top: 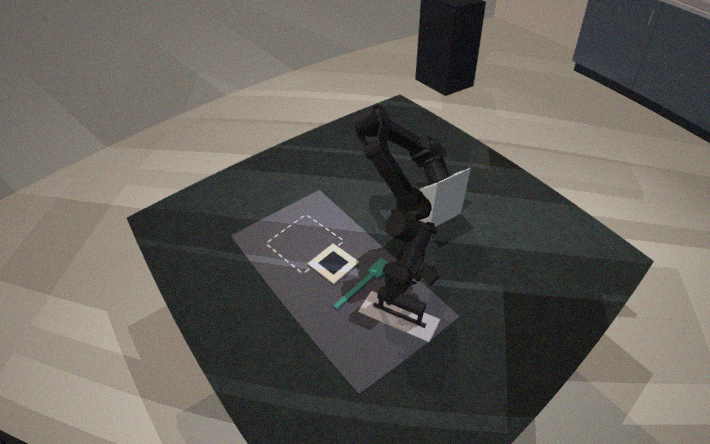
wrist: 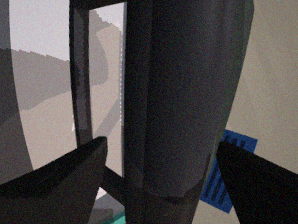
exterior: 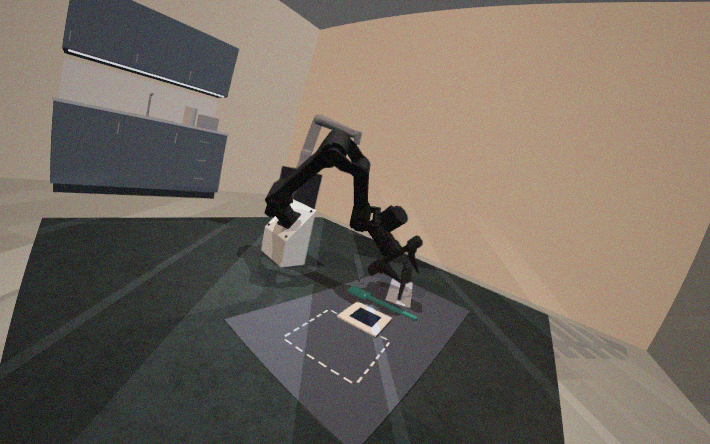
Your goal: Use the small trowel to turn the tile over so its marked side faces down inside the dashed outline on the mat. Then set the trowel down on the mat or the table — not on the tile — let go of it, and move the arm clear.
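Cream-bordered, the tile (top: 320,262) (exterior: 384,323) lies flat on the grey mat (top: 345,350) (exterior: 418,371), its dark square (top: 333,262) (exterior: 365,316) facing up. In the top view it sits at the near right side of the dashed outline (top: 286,229) (exterior: 320,361), covering part of that side, with most of its body outside. Just to its right and nearer, a green long-handled tool (top: 356,289) (exterior: 387,303) rests apart from it, broad end toward the far right, slim end toward the near left. Farther right, at the mat's near right, lies a pale trowel-like plate (top: 433,324) (exterior: 392,298) (wrist: 42,115) with a black raised handle (top: 411,304) (exterior: 405,272) (wrist: 170,100). The black arm (top: 387,164) (exterior: 361,193) reaches down from its white base (top: 452,196) (exterior: 296,251) on the dark table (top: 555,251) (exterior: 157,314), its gripper (top: 405,289) (exterior: 408,275) (wrist: 164,147) tilted low at that handle. The pincer's fingers stand apart, clamped on nothing; in the wrist view the handle runs between them, though whether either finger touches it I cannot tell. A slotted blue item (wrist: 245,145) shows behind the right-hand fingertip there.
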Available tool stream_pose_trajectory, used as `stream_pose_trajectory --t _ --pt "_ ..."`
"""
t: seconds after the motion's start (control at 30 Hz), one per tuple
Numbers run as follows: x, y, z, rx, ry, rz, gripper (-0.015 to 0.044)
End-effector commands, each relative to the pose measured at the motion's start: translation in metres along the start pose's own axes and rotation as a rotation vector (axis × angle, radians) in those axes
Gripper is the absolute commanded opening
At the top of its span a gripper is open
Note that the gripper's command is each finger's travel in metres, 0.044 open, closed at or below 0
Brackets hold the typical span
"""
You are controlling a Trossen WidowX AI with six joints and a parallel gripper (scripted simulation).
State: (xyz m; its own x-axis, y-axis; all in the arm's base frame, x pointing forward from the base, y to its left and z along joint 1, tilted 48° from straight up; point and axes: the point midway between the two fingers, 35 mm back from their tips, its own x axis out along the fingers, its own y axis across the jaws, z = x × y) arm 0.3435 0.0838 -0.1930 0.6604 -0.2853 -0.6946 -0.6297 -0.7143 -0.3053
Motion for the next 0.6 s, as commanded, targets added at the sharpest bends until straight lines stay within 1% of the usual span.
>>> stream_pose_trajectory --t 0.0,0.23,0.43,0.57 --pt "0.0087 0.0009 0.0011 -0.004 -0.003 -0.001 0.0300" --pt "0.0177 0.0017 0.0008 -0.004 -0.002 -0.001 0.0300" --pt "0.0177 0.0017 0.0008 -0.004 -0.002 -0.001 0.0142" --pt "0.0177 0.0017 0.0008 -0.004 -0.002 -0.001 0.0116"
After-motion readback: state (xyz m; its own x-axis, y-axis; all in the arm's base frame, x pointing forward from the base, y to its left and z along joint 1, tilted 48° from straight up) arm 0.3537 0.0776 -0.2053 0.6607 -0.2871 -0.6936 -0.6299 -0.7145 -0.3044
